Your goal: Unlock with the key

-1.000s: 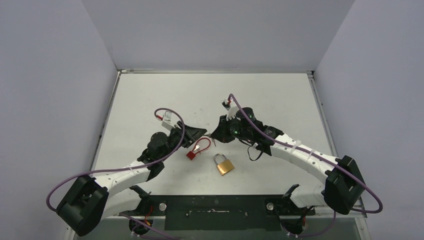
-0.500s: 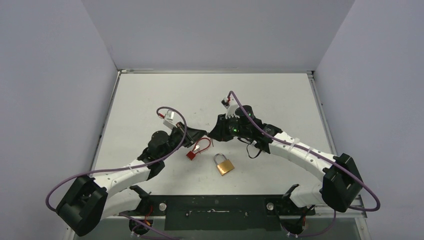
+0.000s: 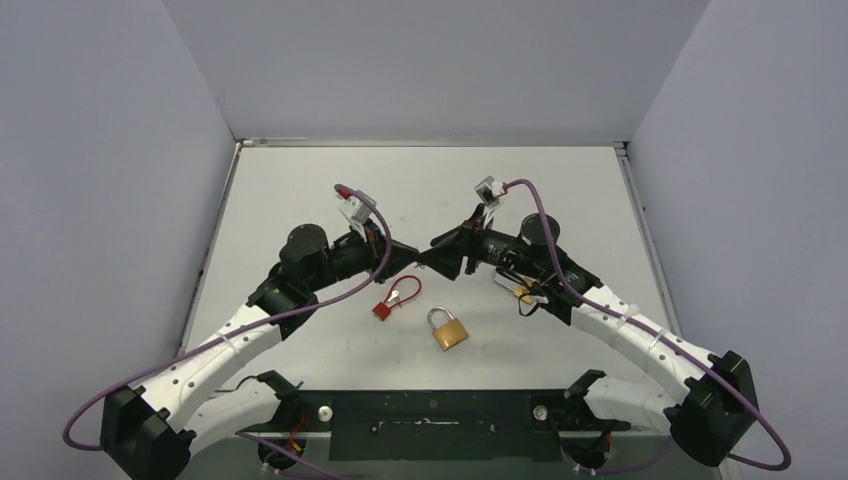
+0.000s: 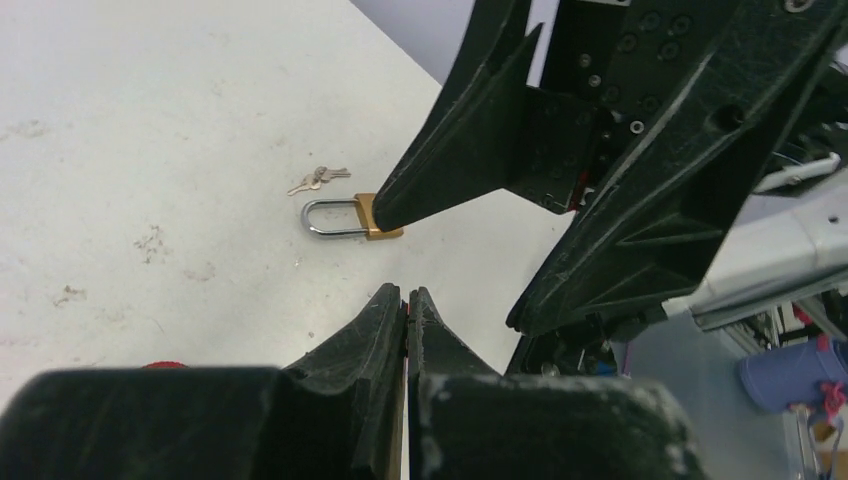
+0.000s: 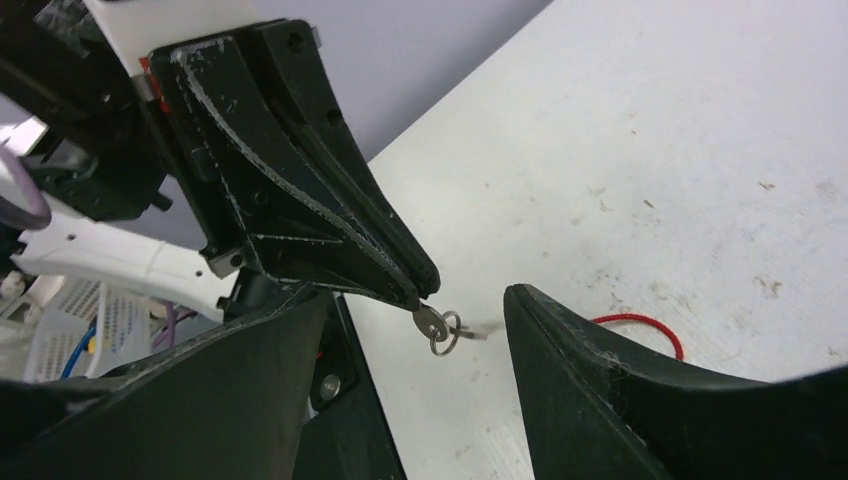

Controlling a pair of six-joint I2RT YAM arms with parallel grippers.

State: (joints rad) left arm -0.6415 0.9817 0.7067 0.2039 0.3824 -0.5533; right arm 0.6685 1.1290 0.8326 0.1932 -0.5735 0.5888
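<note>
Both arms have lifted and met tip to tip over the table [image 3: 300, 190]; the right gripper [image 5: 412, 298] has opened wide. The left gripper [image 4: 406, 292] is clenched, nothing showing between its tips (own wrist view). One set of keys [image 4: 320, 180] lies just beside the padlock [image 3: 449, 330] shackle. The right wrist view shows another set hanging from the left gripper's tips.

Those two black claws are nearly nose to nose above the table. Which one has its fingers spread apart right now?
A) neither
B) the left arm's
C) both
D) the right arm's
D: the right gripper has its fingers wide apart in its own wrist view, while the left gripper has its fingers pressed together at the tips.
</note>
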